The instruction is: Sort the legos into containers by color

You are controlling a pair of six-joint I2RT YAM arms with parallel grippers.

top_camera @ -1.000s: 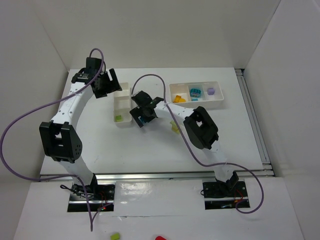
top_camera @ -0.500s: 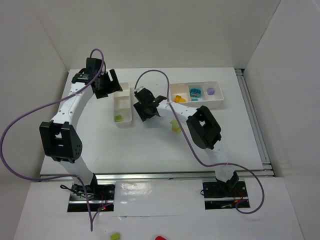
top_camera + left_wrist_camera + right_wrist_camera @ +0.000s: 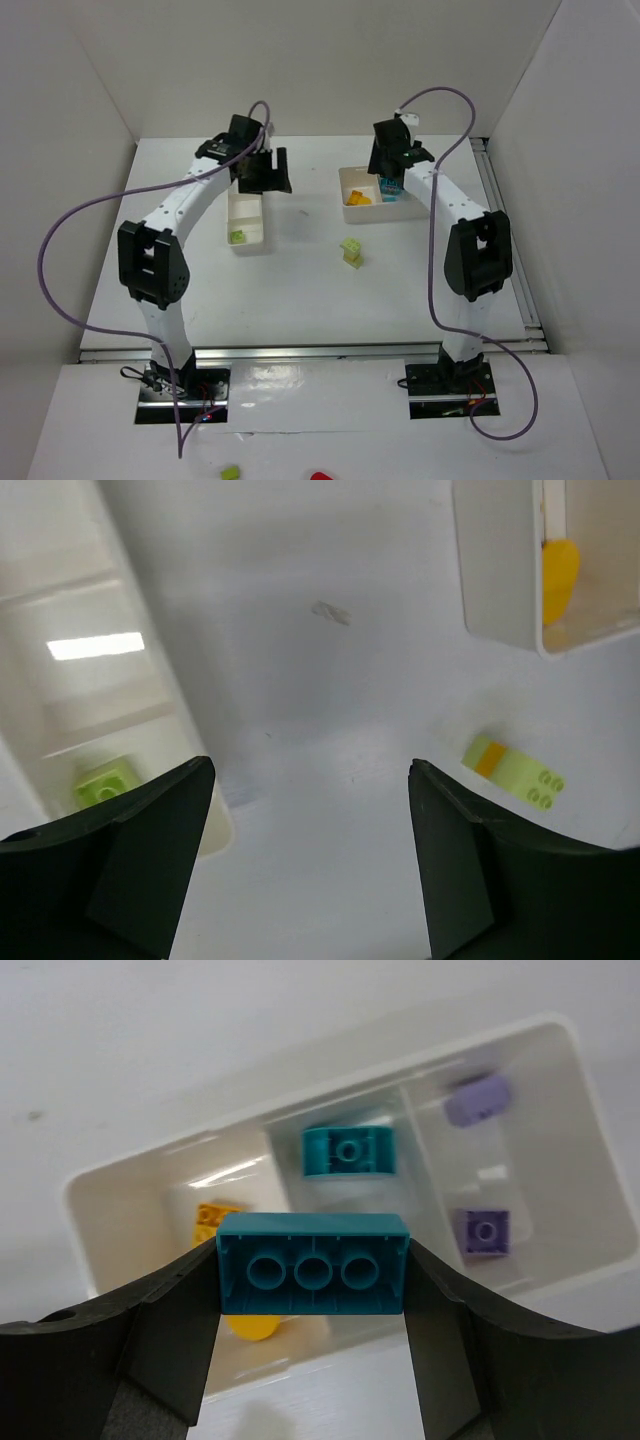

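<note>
My right gripper is shut on a teal brick and holds it above the wider three-compartment tray. That tray holds yellow-orange bricks, a teal brick and purple bricks. In the top view the right gripper hangs over this tray. My left gripper is open and empty, above the table beside the narrow tray, which holds a lime brick. A lime and yellow-orange stack lies on the table, also in the top view.
The narrow tray lies left of centre with the lime brick at its near end. The left gripper is over its far end. White walls close the table on three sides. A metal rail runs along the right edge.
My right arm has swung from beside the narrow tray to above the wider tray, carrying the teal brick. My left arm has shifted right along the back of the table.
</note>
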